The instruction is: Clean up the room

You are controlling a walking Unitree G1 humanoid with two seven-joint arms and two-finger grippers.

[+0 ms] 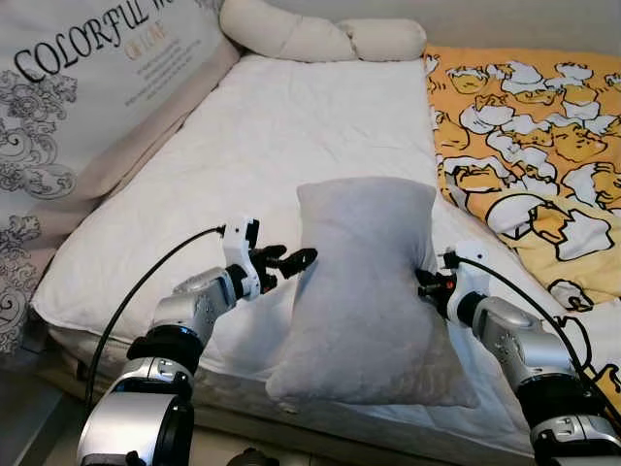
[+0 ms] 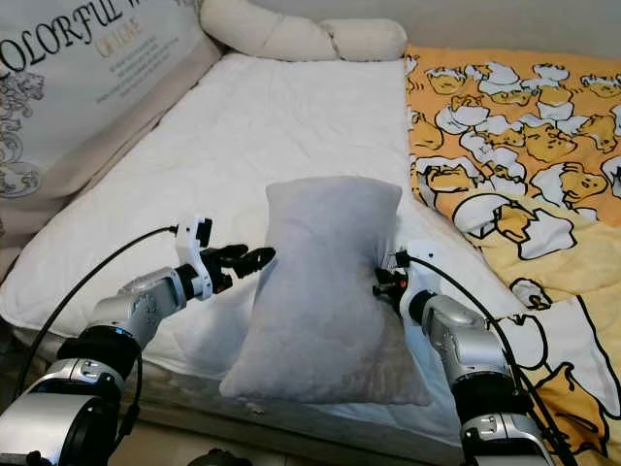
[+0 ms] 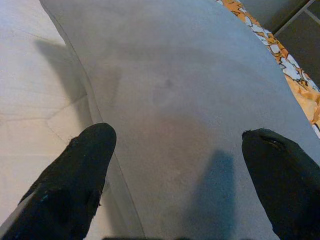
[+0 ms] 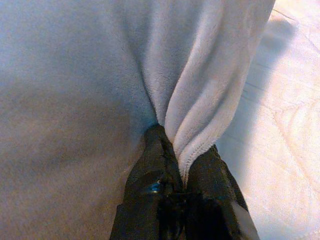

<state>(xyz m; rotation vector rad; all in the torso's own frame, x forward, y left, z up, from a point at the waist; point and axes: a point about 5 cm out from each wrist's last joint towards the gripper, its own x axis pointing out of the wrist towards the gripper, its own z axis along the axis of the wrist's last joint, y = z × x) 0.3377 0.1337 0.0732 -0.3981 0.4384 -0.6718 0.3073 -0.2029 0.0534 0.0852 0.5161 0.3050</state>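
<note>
Right gripper (image 4: 182, 170) is clamped on the edge seam of the grey pillow (image 1: 364, 291), which lies flat on the bed (image 1: 243, 146). Left gripper (image 1: 291, 262) is spread at the opposite edge; close it on the seam before lifting.

Pillow (image 1: 364, 291): plain light grey, plush, no pattern.
Mattress (image 1: 262, 146): white, quilted.
Blanket (image 1: 529, 146): orange-yellow, printed with white-and-yellow cartoon figures outlined in black.
Bolster (image 1: 320, 37): cream, plain.
Headboard cover (image 1: 87, 87): off-white with grey floral scrolls and black lettering, beige border.
Left gripper (image 1: 286, 262): black fingers on a white mount.
Right gripper (image 4: 182, 170): black fingers.
Arms (image 1: 519, 349): silver, with black cables.
</note>
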